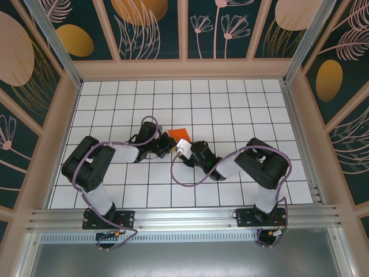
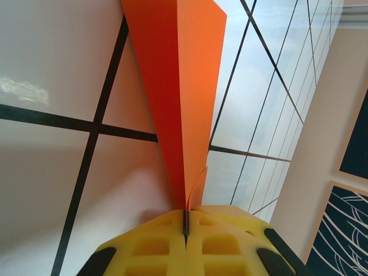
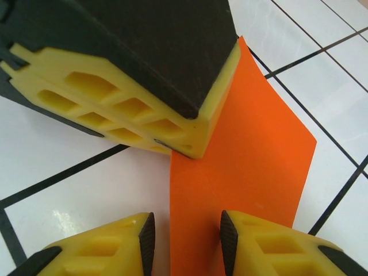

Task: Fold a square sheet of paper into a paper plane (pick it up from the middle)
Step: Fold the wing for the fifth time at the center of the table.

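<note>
Left claw [image 2: 185, 223]: clenched. Its two yellow fingers meet along a thin seam and pinch the narrow end of the orange paper sheet [image 2: 184, 86].

Right claw [image 3: 187, 236]: released. Its yellow, dark-padded fingers stand apart, and the sheet's free edge lies in the gap between them. One pad [image 3: 229, 237] overlaps the orange surface; whether it touches cannot be told.

Claw relation: in the right wrist view the left claw's tip sits just beyond the right claw's fingers, both at the same sheet. From above, the two claws meet nose to nose.

Orange paper sheet, form: folded, plain and unmarked. In the left wrist view it widens away from the pinch as a long wedge with a lengthwise crease. The right wrist view shows one flat panel with a sharp outer corner.

Orange paper sheet, position: near the middle of the bench [image 1: 115, 98], just beyond the two claw tips on the back-wall side. Whether its far end rests on the tiles cannot be told.

Bench: white glossy tiles divided by a dark grid; a faint orange tint falls on the tiles beside the sheet.

Arms: two black-and-white arms reach inward from bases on the aluminium rail [image 1: 184, 216] at the near edge, each trailing a purple cable [image 1: 193, 180].

Surround: pale wooden frame holding dark teal wall panels [image 1: 150, 29] printed with plants and golden ovals.
</note>
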Controlling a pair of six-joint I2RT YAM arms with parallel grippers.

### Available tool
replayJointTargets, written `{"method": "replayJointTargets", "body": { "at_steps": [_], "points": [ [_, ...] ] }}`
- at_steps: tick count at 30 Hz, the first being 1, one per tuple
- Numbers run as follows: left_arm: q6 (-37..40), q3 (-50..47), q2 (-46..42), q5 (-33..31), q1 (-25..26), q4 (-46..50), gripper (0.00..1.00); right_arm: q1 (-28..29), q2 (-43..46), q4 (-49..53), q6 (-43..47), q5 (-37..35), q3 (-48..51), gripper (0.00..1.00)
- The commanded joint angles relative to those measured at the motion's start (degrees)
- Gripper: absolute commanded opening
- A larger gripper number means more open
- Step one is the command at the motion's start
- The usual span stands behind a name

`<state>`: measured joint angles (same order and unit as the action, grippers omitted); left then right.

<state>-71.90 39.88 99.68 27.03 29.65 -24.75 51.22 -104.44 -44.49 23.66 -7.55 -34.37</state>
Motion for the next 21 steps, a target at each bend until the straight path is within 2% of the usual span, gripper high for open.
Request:
{"method": "replayJointTargets", "body": {
  "at_steps": [1,7,16,21],
  "points": [
    [-0.4,1.0,-1.2,0.5,0.3,1.6,0.02,0.5,-0.6,-3.8,1.0,0.0,-0.8,0.36],
    [-0.4,1.2,-3.4,0.2,0.3,2.6,0.04,0.5,-1.7,-5.0,1.0,-0.9,-0.7,0.28],
    [-0.1,1.7,-4.3,-0.2,0.3,3.9,0.05,0.4,-2.5,-6.7,1.3,-2.8,-0.7,0.23],
    [0.4,1.9,-5.0,-0.9,0.3,5.1,0.09,0.4,-1.9,-6.7,0.5,-2.1,-0.4,0.14]
  ]
}}
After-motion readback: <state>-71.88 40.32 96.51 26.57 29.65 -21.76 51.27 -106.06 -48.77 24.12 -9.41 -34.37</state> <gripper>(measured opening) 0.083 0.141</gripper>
